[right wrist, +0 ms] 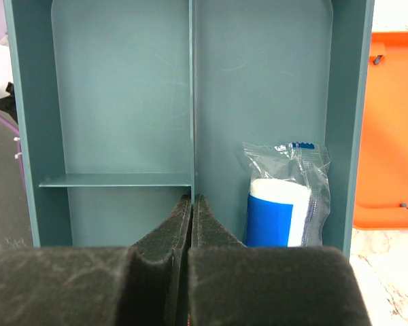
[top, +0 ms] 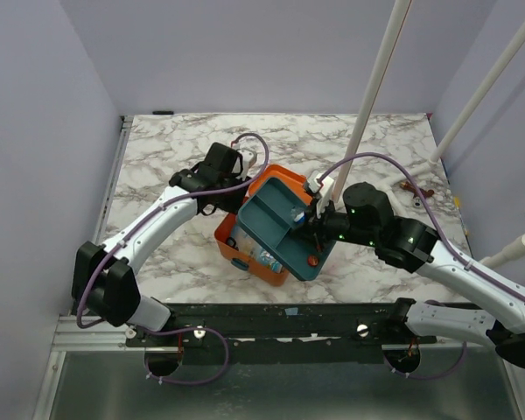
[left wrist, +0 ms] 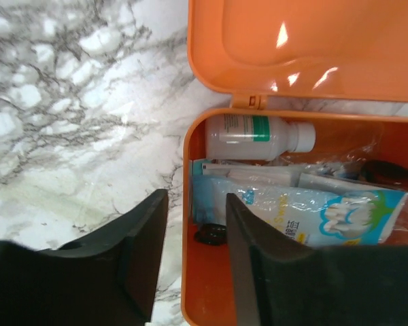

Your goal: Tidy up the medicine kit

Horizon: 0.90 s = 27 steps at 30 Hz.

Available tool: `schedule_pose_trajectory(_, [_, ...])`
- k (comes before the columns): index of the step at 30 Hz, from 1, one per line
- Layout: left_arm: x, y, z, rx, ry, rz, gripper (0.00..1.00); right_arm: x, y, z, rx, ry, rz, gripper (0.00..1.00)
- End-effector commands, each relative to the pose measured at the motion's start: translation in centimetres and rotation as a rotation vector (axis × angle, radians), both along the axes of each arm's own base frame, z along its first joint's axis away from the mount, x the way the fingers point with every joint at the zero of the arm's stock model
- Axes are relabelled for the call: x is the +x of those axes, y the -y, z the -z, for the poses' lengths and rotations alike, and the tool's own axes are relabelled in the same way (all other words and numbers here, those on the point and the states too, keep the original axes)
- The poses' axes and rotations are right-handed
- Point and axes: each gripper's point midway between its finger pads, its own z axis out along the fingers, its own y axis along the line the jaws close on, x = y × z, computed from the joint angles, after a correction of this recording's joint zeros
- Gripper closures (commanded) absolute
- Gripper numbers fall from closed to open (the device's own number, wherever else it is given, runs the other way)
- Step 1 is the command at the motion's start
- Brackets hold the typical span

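Note:
The medicine kit [top: 234,248] is an orange box that stands with its lid [left wrist: 306,41] swung back. Inside lie a white bottle [left wrist: 258,136], a blue-and-white packet [left wrist: 326,214] and a small black item [left wrist: 211,234]. My left gripper [left wrist: 196,224] is open, its fingers either side of the box's left wall without touching it. A dark teal compartment tray [top: 276,219] hangs tilted over the box. My right gripper [right wrist: 192,204] is shut on the tray's middle divider [right wrist: 192,102]. A wrapped blue-and-white roll [right wrist: 285,197] lies in the tray's right compartment.
Two white poles [top: 376,79] rise at the back right of the marble table [top: 157,166]. A small brown object [top: 417,191] lies near the table's right edge. Pale lavender walls close in the left, back and right sides.

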Motion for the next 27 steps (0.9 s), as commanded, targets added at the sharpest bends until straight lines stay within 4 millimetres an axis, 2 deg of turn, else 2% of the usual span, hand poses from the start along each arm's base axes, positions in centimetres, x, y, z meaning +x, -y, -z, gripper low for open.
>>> schedule_pose_trajectory(1, [1.4,0.6,-5.8,-0.08,0.153,-0.028,0.55,0.1,-0.2,-0.6,-0.004,0.019,-0.007,0.99])
schedule_pose_trajectory(6, [1.9,-1.7,-9.2,-0.06,0.271,-0.135,0.37,0.4,-0.3,-0.6,-0.013,0.025,-0.003,0.99])
schedule_pose_trajectory(8, [2.0,-3.3,-10.4,-0.04,0.309,-0.209,0.27,0.6,-0.5,-0.6,-0.014,0.029,-0.002,0.99])
schedule_pose_trajectory(10, [1.9,-4.7,-11.5,-0.037,0.336,-0.27,0.25,0.9,-0.7,-0.7,-0.016,0.037,-0.001,0.99])
schedule_pose_trajectory(12, [1.6,-6.2,-12.6,-0.045,0.363,-0.34,0.17,1.1,-1.0,-0.6,-0.022,0.043,-0.004,0.99])
schedule_pose_trajectory(14, [1.1,-7.8,-13.5,-0.062,0.383,-0.405,0.02,1.5,-1.3,-0.4,-0.034,0.046,-0.006,0.99])
schedule_pose_trajectory(17, [-0.1,-9.4,-14.3,-0.098,0.417,-0.441,0.02,1.9,-1.9,0.3,-0.059,0.051,-0.019,0.99])
schedule_pose_trajectory(21, [-2.1,-10.3,-14.5,-0.15,0.432,-0.437,0.02,2.7,-2.8,1.2,-0.095,0.077,-0.038,0.99])
schedule_pose_trajectory(27, [-4.9,-10.9,-13.0,-0.186,0.434,-0.414,0.01,2.9,-4.2,2.1,-0.095,0.144,-0.121,0.99])
